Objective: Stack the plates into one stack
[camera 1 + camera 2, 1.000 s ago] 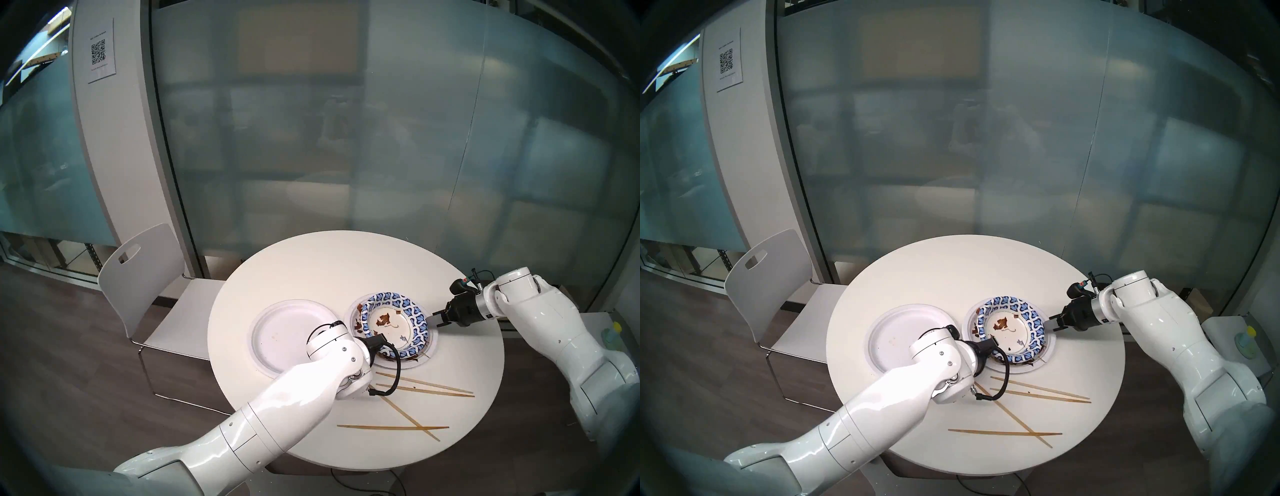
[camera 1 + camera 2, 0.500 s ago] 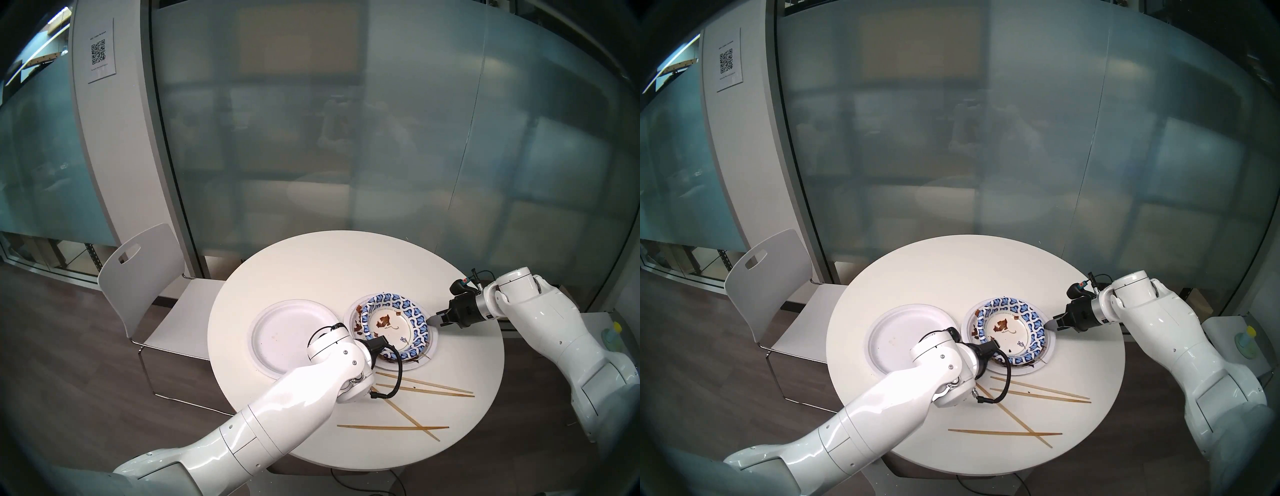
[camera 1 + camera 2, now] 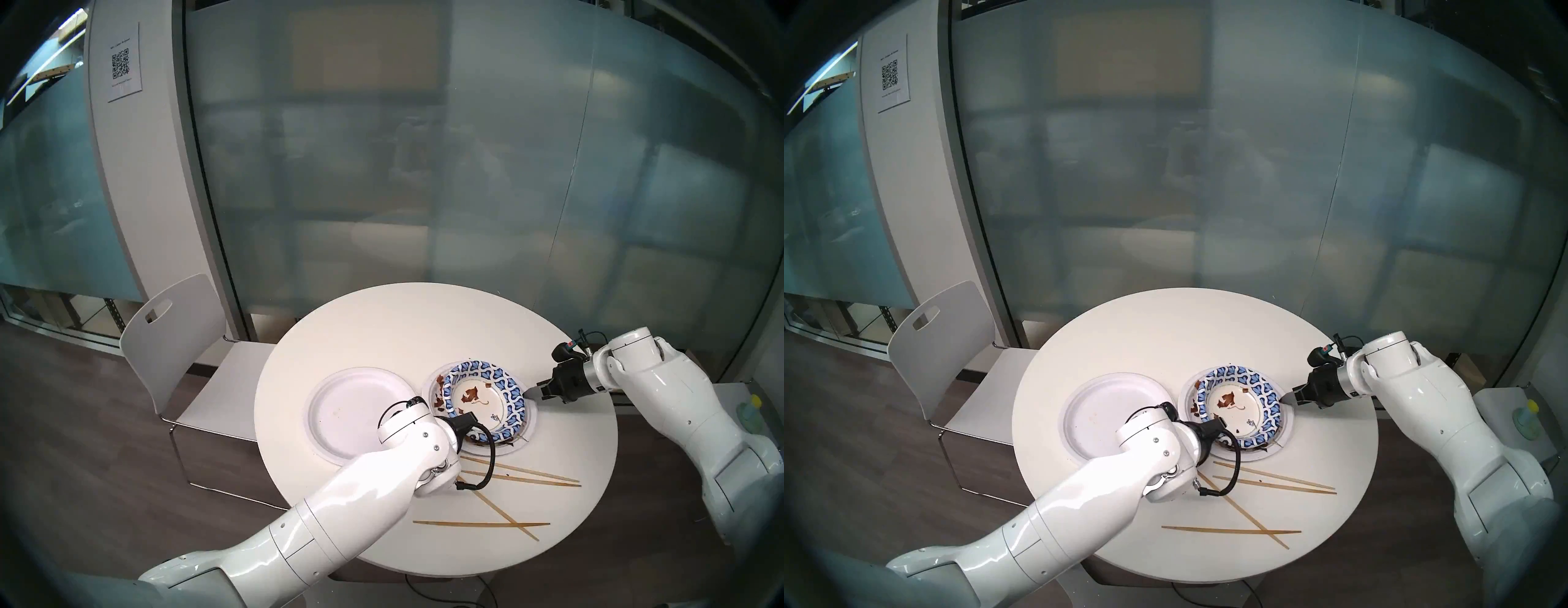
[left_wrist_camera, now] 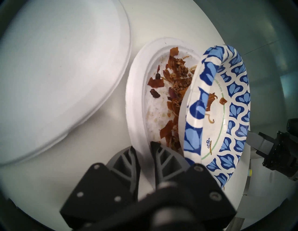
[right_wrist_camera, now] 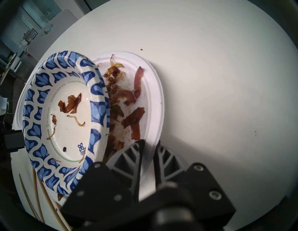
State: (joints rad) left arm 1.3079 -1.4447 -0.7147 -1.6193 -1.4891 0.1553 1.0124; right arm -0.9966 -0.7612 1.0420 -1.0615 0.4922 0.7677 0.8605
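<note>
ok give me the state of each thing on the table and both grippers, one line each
blue-patterned plate: tilted on the soiled white plate
soiled white plate: between the grippers' fingers at both edges, not yet gripped
clean white plate: flat, apart
chopsticks: scattered on table
left gripper: closing on rim
right gripper: closing on rim

Round white table [image 3: 403, 322], wooden chopsticks [image 3: 522, 477] scattered near its front, white chair [image 3: 178, 339] beside it

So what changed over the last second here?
Little. The right gripper drew its fingers together around the rim of the dirty white plate. The left gripper was closing around that plate's opposite rim, its wrist edging slightly toward the robot. The blue-patterned plate, clean white plate and chopsticks stayed put.
</note>
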